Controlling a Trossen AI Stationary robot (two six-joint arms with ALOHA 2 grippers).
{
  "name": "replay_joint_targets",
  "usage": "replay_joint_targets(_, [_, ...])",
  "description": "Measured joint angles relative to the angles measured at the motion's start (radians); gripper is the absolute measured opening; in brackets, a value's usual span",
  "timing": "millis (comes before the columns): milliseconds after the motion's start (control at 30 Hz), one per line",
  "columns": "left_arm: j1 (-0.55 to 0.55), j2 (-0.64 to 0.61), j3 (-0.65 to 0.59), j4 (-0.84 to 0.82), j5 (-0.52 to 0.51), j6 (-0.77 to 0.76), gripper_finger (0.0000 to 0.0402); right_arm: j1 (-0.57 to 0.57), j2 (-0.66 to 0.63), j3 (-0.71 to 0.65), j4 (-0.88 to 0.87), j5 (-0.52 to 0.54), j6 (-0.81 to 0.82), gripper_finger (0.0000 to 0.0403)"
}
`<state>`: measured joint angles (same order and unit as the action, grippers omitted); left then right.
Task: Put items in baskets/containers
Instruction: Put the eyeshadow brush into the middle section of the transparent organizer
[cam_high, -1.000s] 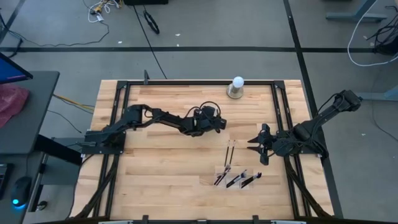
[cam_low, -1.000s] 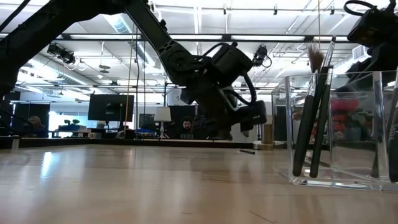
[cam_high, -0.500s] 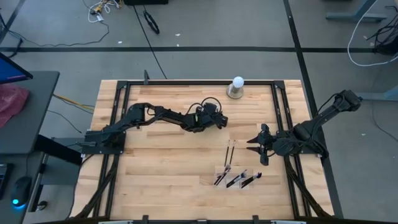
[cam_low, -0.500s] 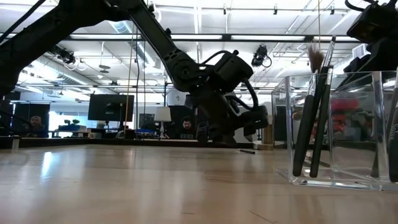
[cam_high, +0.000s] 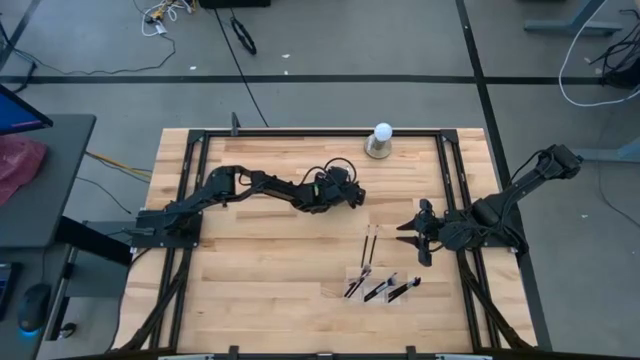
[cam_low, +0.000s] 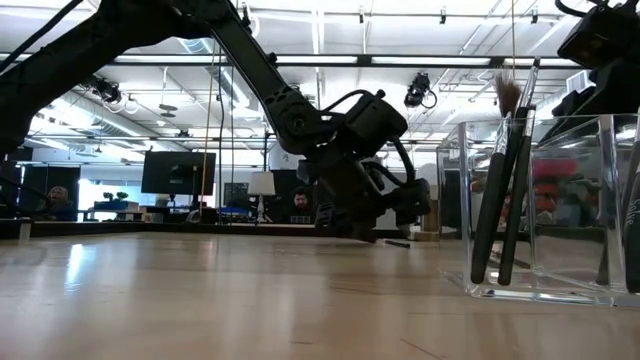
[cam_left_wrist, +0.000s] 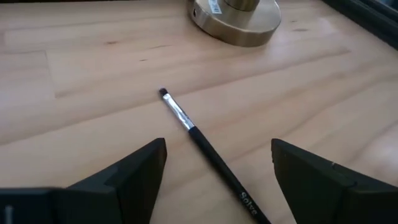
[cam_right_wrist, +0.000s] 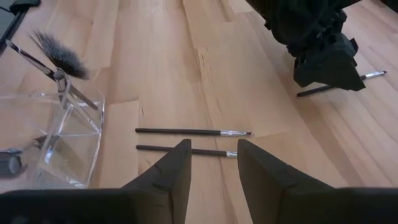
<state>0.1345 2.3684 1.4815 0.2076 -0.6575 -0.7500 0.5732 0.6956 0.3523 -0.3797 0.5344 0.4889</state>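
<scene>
A slim dark makeup brush (cam_left_wrist: 205, 146) with a silvery ferrule lies flat on the wood. My left gripper (cam_left_wrist: 217, 149) stands open low over it near the table's middle (cam_high: 352, 193), one finger on each side and neither touching. Two more brushes (cam_right_wrist: 193, 132) (cam_right_wrist: 186, 150) lie side by side in front of my right gripper (cam_right_wrist: 208, 152), which waits open at the right (cam_high: 408, 228). The clear container (cam_high: 380, 288) stands near the front edge with several brushes upright in it (cam_low: 505, 180).
A white ball on a round base (cam_high: 381, 140) stands at the far edge, just beyond the left gripper's brush. Dark frame rails (cam_high: 195, 170) run along the table's sides. Bare wood lies at the near left (cam_high: 260, 290).
My left gripper has sunk toward the table and moved a little toward the far right, coming down over the lone brush. The brushes and the container have kept their places.
</scene>
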Motion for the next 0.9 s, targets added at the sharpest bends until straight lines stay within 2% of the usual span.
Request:
replay_joint_targets(500, [-0.015, -0.011, 0.003, -0.192, -0.029, 0.017, 0.0261, 0.000, 0.000, -0.036, 0.048, -0.004, 0.007, 0.0131])
replay_joint_targets(700, [-0.019, -0.045, -0.001, -0.272, 0.005, 0.011, 0.0251, 0.000, 0.000, -0.036, 0.049, -0.011, 0.007, 0.0131])
replay_joint_targets(900, [-0.009, -0.059, -0.002, -0.268, 0.088, 0.121, 0.0243, 0.000, 0.000, -0.037, 0.049, -0.011, 0.007, 0.0131])
